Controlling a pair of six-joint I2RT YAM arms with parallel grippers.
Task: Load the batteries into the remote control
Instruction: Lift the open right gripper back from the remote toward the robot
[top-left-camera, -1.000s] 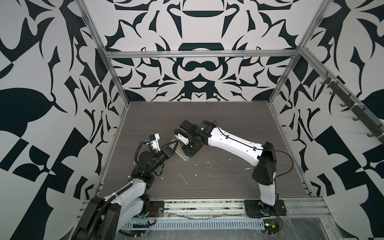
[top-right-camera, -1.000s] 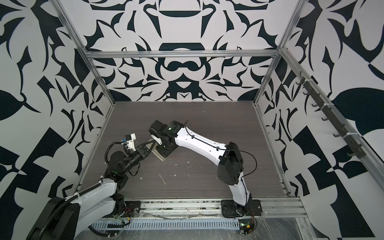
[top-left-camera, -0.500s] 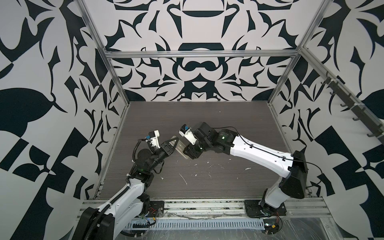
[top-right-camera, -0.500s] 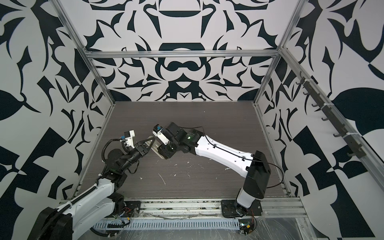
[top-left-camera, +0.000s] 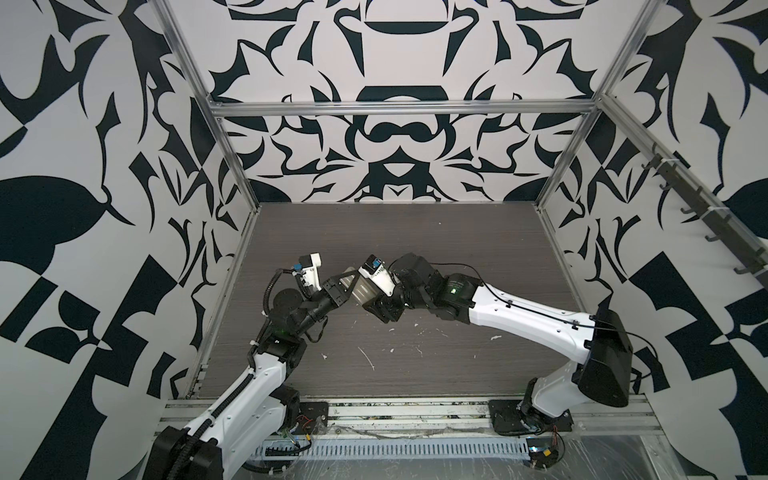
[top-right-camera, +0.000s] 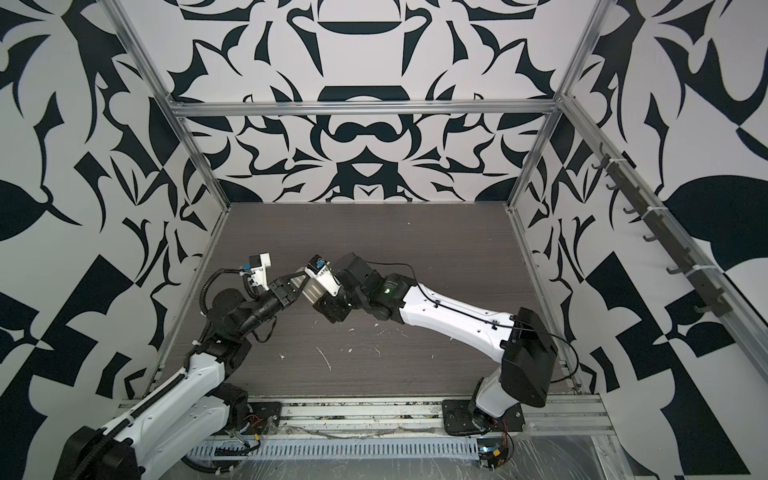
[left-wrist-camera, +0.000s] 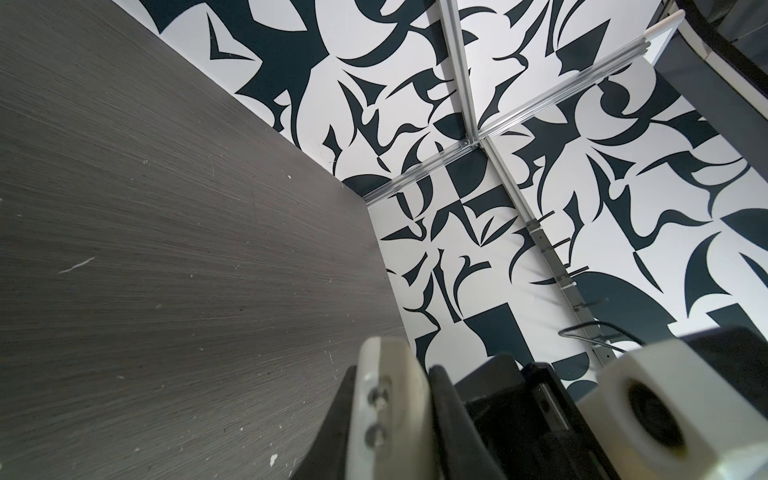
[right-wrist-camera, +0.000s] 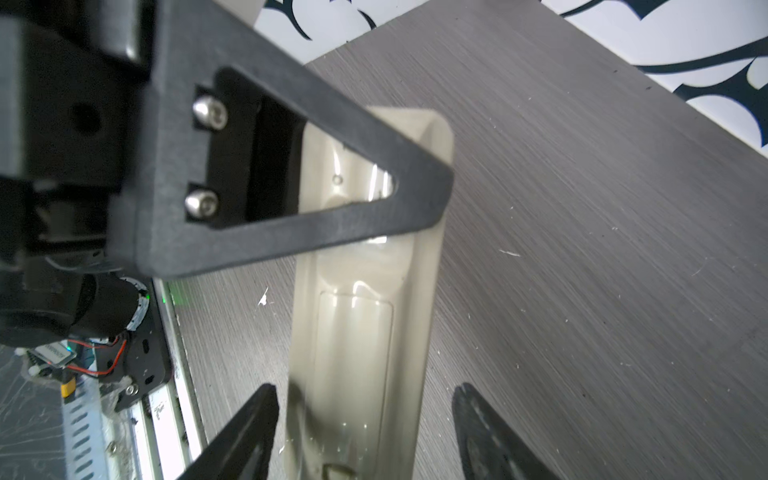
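Note:
The remote control (right-wrist-camera: 365, 332) shows its beige back with the cover outline, and it hangs above the table. My left gripper (left-wrist-camera: 392, 374) is shut on one end of it, and the remote's pale edge (left-wrist-camera: 386, 415) sits between the two black fingers. My right gripper (right-wrist-camera: 363, 392) is open around the other end, and both fingertips (right-wrist-camera: 266, 399) stand clear of the remote's sides. In both top views the remote (top-left-camera: 358, 291) (top-right-camera: 306, 291) bridges the left gripper (top-left-camera: 345, 284) and the right gripper (top-left-camera: 376, 301). The batteries are out of view.
White scraps (top-left-camera: 368, 357) lie scattered on the dark wood-grain table (top-left-camera: 415, 249). An aluminium rail (top-left-camera: 374, 409) runs along the front edge, and patterned walls close in the other three sides. The right wrist camera housing (left-wrist-camera: 665, 415) sits close beside the left gripper.
The right arm's elbow has swung out to the right and lower. The right jaws have spread wider around the remote's end. The left gripper has kept its hold and has risen a little.

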